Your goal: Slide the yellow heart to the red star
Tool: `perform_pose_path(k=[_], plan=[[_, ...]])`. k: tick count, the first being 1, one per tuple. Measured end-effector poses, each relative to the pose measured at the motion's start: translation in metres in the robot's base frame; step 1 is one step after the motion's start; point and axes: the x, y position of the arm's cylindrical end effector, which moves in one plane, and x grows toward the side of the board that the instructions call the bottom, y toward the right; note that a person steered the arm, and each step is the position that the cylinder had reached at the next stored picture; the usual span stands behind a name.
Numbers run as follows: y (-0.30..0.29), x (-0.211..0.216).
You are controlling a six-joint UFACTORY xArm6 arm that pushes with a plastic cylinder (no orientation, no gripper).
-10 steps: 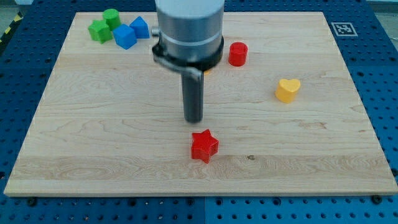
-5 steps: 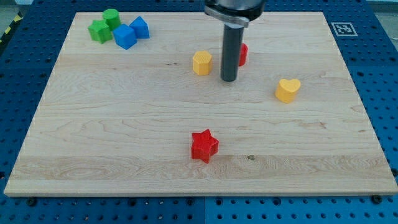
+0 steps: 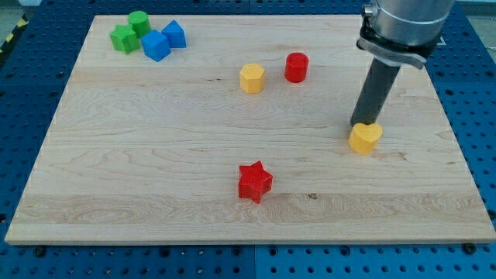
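The stretch of wooden board [image 3: 155, 155] between the yellow heart [image 3: 365, 138] and the red star [image 3: 254, 181] is bare wood with no block on it. My tip [image 3: 360, 125] stands against the heart's top side, toward the board's right edge. The yellow block [image 3: 252, 78] and red cylinder [image 3: 296, 67] sit near the top-centre, well apart from that stretch. Four blocks crowd the top-left corner: green cylinder [image 3: 139, 21], green block [image 3: 123, 37], blue block [image 3: 155, 45], blue block [image 3: 174, 34]. The left half and bottom edge offer open passage, the star being the only block near the bottom edge.
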Motion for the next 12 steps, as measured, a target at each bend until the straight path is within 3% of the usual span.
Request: perform_pose_path(k=[3, 7, 12], plan=[[0.027, 0.034], [-0.045, 0.104], [-0.058, 0.091]])
